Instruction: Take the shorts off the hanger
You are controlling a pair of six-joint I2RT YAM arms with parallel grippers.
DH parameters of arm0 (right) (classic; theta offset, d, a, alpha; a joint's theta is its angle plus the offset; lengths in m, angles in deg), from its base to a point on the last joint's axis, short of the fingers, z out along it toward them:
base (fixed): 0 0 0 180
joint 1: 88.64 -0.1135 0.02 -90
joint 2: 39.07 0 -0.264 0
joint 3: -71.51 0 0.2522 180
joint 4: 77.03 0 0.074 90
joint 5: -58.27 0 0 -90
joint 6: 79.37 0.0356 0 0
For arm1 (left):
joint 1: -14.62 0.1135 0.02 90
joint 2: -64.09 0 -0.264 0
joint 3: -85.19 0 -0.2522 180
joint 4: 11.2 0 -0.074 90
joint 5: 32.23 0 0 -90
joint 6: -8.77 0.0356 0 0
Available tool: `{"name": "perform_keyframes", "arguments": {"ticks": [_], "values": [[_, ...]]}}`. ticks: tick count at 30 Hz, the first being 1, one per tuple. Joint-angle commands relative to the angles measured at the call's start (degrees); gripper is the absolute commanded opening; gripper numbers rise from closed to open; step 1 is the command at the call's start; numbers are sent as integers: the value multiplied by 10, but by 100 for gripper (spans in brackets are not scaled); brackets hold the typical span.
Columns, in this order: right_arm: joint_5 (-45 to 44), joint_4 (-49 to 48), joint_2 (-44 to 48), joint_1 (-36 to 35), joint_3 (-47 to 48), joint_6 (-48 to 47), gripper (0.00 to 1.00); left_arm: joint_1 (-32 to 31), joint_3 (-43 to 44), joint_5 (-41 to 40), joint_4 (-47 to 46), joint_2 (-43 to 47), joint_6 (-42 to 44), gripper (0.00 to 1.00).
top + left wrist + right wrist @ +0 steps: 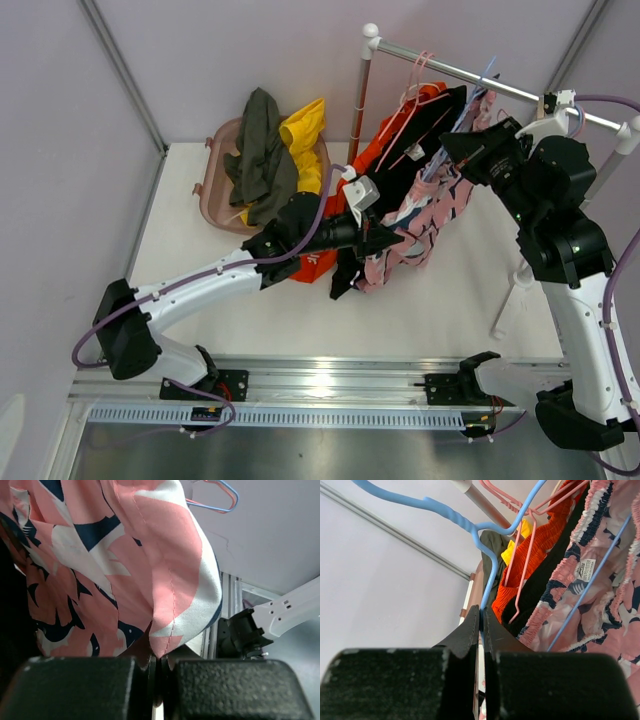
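Note:
Pink shorts with a navy-and-white pattern [428, 212] [125, 570] [600, 590] hang from a blue hanger [486, 72] [450, 515] on the rack's rail [455, 70]. My left gripper [388, 238] [160, 666] is shut on the lower hem corner of these pink shorts. My right gripper [448, 146] [482, 615] is shut on the blue hanger's wire just below its hook. Black shorts [420, 150] [545, 580] and orange shorts [392, 135] [540, 545] hang beside them on pink hangers [420, 68]. Olive-green shorts [262, 150] and yellow shorts [305, 135] lie in a basket.
The pinkish basket [213, 185] stands at the back left of the table. The rack's upright pole [360, 100] rises just right of it, and a white rack leg [510, 290] stands near my right arm. Walls close in the back and left.

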Motion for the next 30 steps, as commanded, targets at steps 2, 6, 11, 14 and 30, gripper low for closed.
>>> {"name": "perform_keyframes", "arguments": {"ticks": [2,6,11,14,30], "values": [[4,-31,12,11,26,1,0,-7,-8,-16,-39,42,6,0],[10,-27,7,36,28,-4,0,-29,-44,-62,2,108,14,0],[39,-29,-7,87,33,-5,0,-103,-99,-119,49,217,35,0],[57,-30,-20,118,37,0,0,-131,-126,-144,68,240,36,0],[94,-23,-70,164,66,11,0,-283,-132,-133,31,166,56,0]]}}
